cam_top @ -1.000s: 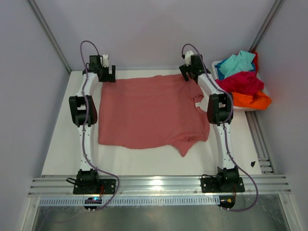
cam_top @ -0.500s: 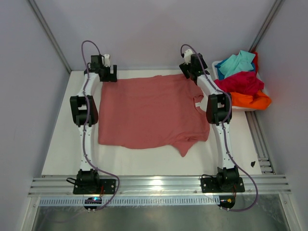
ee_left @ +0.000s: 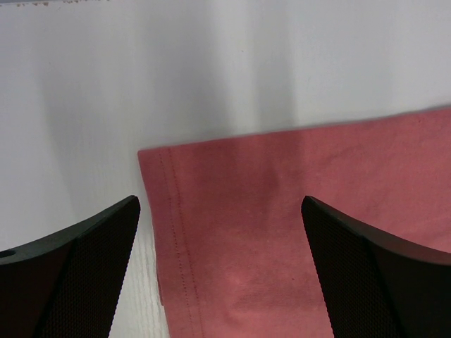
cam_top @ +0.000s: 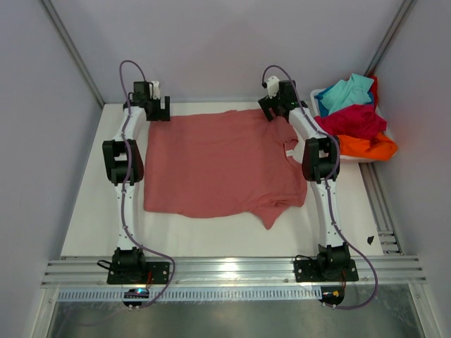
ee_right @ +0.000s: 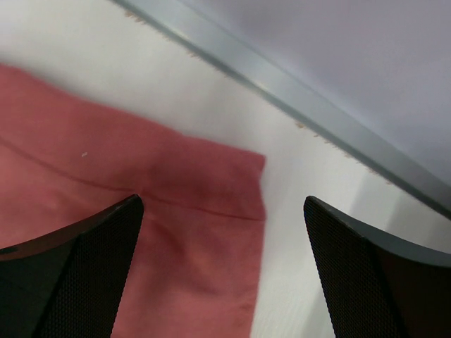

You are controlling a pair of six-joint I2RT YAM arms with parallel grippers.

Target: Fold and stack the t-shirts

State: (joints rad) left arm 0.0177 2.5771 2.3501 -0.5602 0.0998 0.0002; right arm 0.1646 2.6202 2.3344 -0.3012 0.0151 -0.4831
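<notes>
A dusty salmon-pink t-shirt (cam_top: 222, 165) lies spread flat on the white table, its collar with a small white label (cam_top: 289, 153) to the right. My left gripper (cam_top: 159, 110) is open and empty above the shirt's far left corner (ee_left: 211, 211), the hemmed edge lying between its fingers (ee_left: 77, 274). My right gripper (cam_top: 270, 111) is open and empty above the far right sleeve (ee_right: 204, 211), with the sleeve's end between its fingers (ee_right: 373, 282). Turquoise (cam_top: 345, 92), crimson (cam_top: 352, 120) and orange (cam_top: 366, 146) t-shirts are heaped at the right.
The heaped shirts fill a white tub (cam_top: 320, 93) at the table's far right edge. A grey rail (ee_right: 296, 105) runs along the back wall just beyond the right gripper. An aluminium rail (cam_top: 232, 270) holds both arm bases at the near edge.
The right gripper has shifted slightly left over the sleeve. The left gripper and the pink shirt have hardly moved.
</notes>
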